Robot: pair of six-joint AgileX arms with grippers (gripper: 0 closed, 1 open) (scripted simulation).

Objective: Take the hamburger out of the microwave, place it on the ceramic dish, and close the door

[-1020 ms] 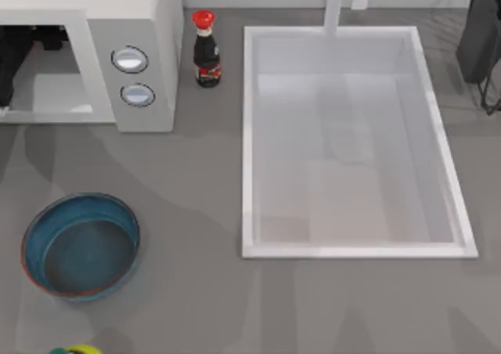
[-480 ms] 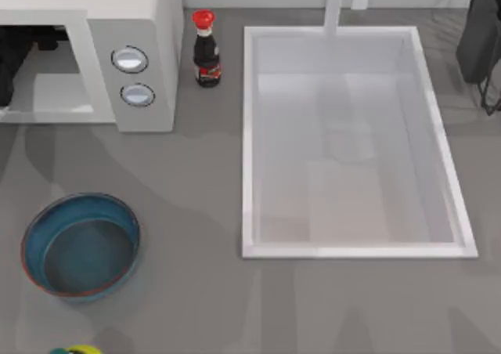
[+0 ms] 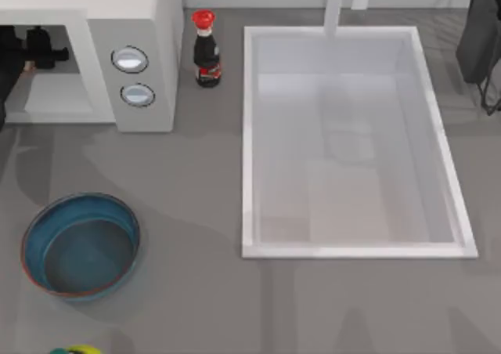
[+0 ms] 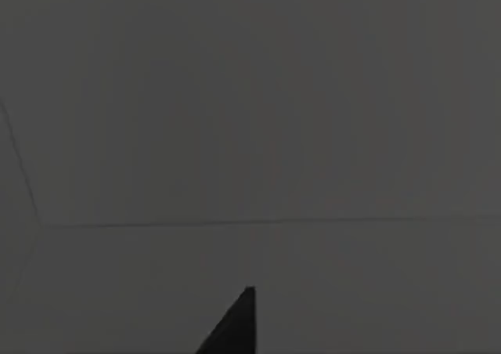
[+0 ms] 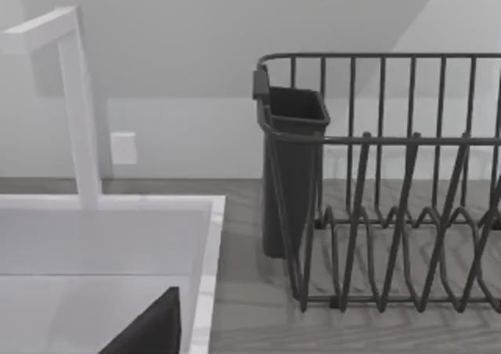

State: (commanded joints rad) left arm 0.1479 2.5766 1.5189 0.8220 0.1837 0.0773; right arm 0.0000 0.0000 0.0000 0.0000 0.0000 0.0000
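Note:
The light grey microwave (image 3: 133,25) stands at the back left with its cavity (image 3: 59,95) open toward the front. My left gripper (image 3: 41,50) reaches into that cavity from the left edge. A small tan speck (image 3: 27,66) shows just beside it, possibly the hamburger; whether it is held I cannot tell. The door is out of view. The blue-teal ceramic dish (image 3: 81,246) sits empty at the front left. The left wrist view is dark. My right arm (image 3: 479,33) is out of the top view.
A red-capped dark sauce bottle (image 3: 206,50) stands right of the microwave. The big white sink (image 3: 247,135) with its faucet (image 3: 335,5) takes the middle and right. A black dish rack (image 5: 391,213) stands at the back right corner. A yellow-green object (image 3: 74,350) peeks in at the front edge.
My left gripper has shifted inside the cavity, and the arm has drawn back toward the left edge. The dish, bottle and right arm have not moved.

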